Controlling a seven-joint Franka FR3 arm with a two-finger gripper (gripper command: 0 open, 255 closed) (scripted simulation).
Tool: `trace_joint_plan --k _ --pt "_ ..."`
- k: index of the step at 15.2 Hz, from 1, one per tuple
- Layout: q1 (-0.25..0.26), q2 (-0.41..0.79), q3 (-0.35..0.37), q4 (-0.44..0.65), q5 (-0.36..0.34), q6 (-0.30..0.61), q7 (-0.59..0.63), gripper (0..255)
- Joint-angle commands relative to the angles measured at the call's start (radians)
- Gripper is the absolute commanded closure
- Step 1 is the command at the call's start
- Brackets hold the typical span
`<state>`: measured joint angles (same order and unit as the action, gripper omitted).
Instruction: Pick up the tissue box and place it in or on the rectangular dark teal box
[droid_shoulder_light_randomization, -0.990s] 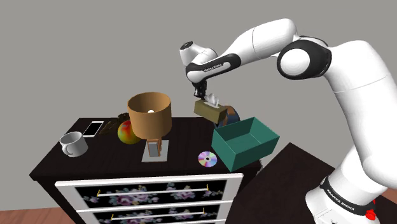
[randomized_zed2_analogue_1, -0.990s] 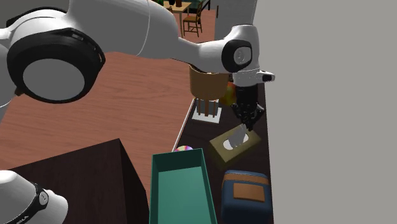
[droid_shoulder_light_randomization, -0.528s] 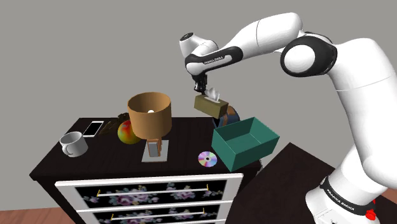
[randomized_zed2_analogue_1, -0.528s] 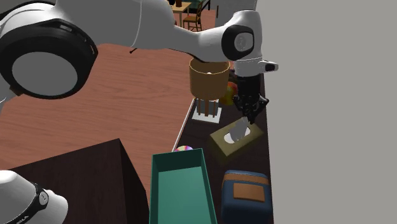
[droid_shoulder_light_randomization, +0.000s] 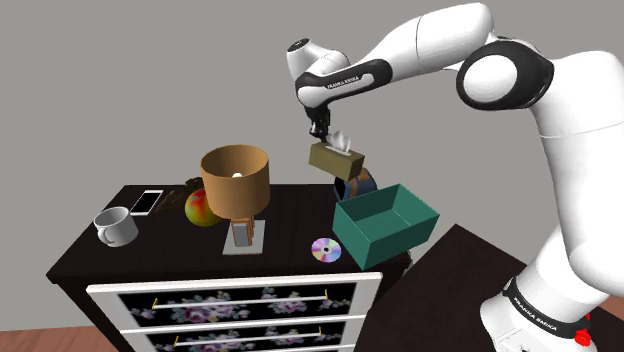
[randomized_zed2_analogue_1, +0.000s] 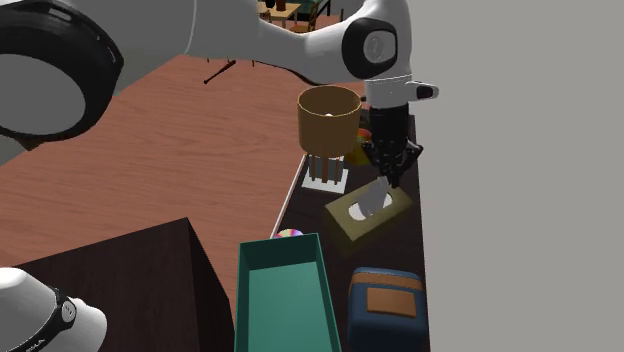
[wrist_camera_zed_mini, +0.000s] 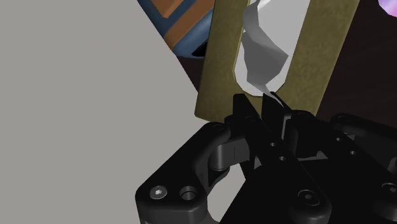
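Tissue box (droid_shoulder_light_randomization: 335, 160), olive-coloured and oblong, hangs in the air above the dark dresser (droid_shoulder_light_randomization: 170, 242), clear of its top. The black jaws are pinched close together on the white tissue (wrist_camera_zed_mini: 261, 57) that stands out of the slot in the top face, so the whole box seems to be carried by this one small grip. In the shoulder view the box is tilted, with its long axis running from about 10 o'clock down to 4 o'clock. The teal box (droid_shoulder_light_randomization: 385, 240), an open tray with thin flat walls, lies at about 5 o'clock from it and lower; in the second exterior view it lies at about 7 o'clock. I judge the coming move as a short carry in that direction and then a descent, with a turn so that both long axes agree. A blue bag (randomized_zed2_analogue_1: 387, 300) with a brown panel sits just beside the teal box and must be passed over. The tissue looks soft and crumpled while the carton is stiff, so the grip may slip. A lamp (droid_shoulder_light_randomization: 235, 180) with a brown shade stands well apart.
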<state>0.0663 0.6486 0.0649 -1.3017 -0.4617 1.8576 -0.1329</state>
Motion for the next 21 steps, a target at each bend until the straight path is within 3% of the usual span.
trace_joint_plan --k 1,6,12,19,21 --pt "-0.014 -0.091 0.002 -0.135 -0.003 0.044 0.011 255" --pt "-0.049 -0.308 0.0 -0.442 -0.009 0.138 0.022 255" --pt "-0.082 -0.543 -0.013 -0.736 -0.011 0.211 0.008 255" --pt "-0.112 -0.815 -0.044 -1.023 -0.012 0.251 -0.042 255" --pt "-0.113 -0.802 -0.045 -1.037 -0.021 0.275 -0.029 255"
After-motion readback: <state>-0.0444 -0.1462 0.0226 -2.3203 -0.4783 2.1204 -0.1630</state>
